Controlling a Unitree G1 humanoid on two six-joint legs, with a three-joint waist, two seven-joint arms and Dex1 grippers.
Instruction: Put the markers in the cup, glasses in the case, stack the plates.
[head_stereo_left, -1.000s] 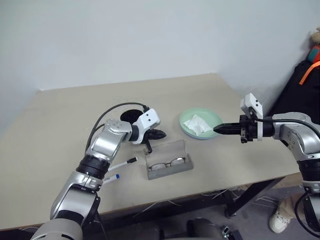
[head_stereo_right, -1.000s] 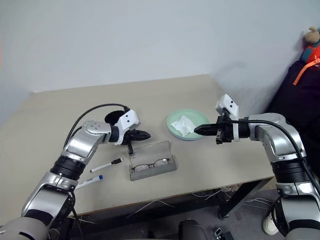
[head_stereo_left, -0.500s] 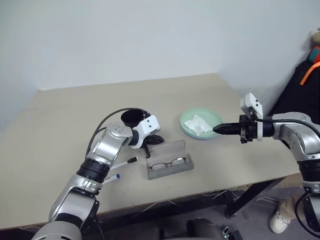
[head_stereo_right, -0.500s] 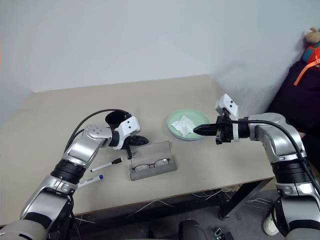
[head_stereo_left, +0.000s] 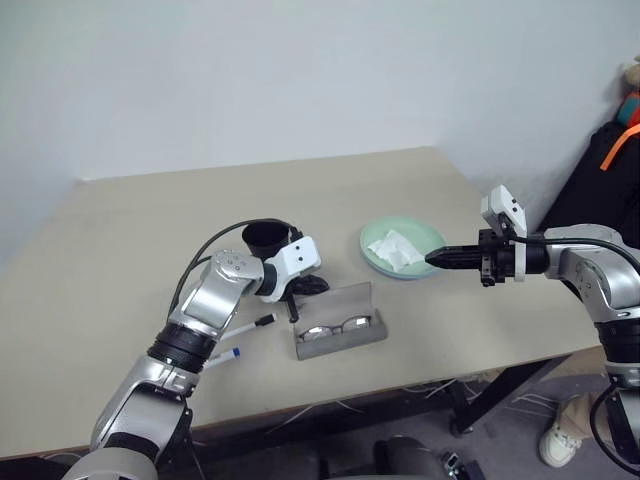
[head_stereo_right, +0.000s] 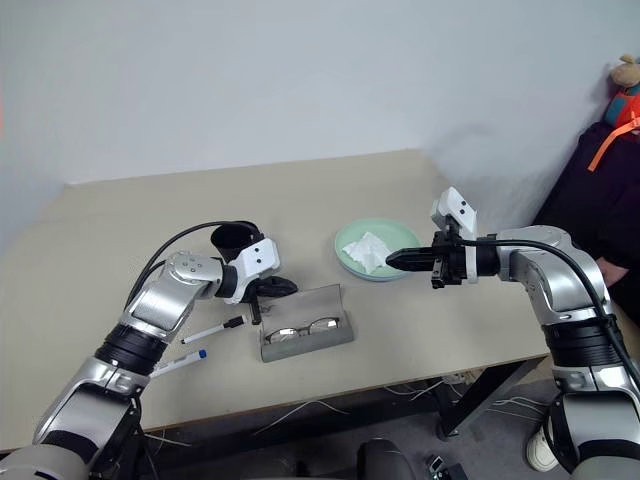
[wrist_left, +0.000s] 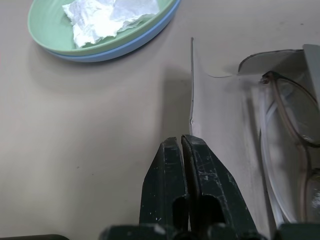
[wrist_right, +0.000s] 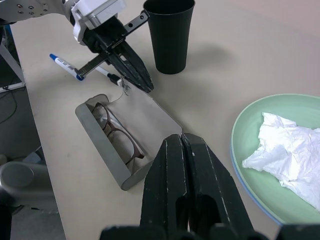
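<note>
The grey case (head_stereo_left: 343, 340) lies open near the table's front, its lid (wrist_left: 220, 130) standing up, with the glasses (head_stereo_left: 335, 327) inside. My left gripper (head_stereo_left: 316, 285) is shut with nothing in it, its tips right at the lid's left edge. Behind it stands the black cup (head_stereo_left: 264, 237). Two markers lie left of the case, one black-ended (head_stereo_left: 252, 324) and one blue-capped (head_stereo_left: 224, 355). The mint green plate (head_stereo_left: 372, 255) rests on the light blue plate (wrist_left: 125, 47). My right gripper (head_stereo_left: 436, 258) is shut and empty, hovering at the plates' right rim.
A crumpled white tissue (head_stereo_left: 395, 248) lies in the green plate. The table's right edge (head_stereo_left: 520, 255) runs close under my right arm, with a dark bag (head_stereo_left: 600, 180) beyond it. A wall stands behind the table.
My left arm has sunk and drawn back a little, uncovering the cup behind it. The right arm has kept still.
</note>
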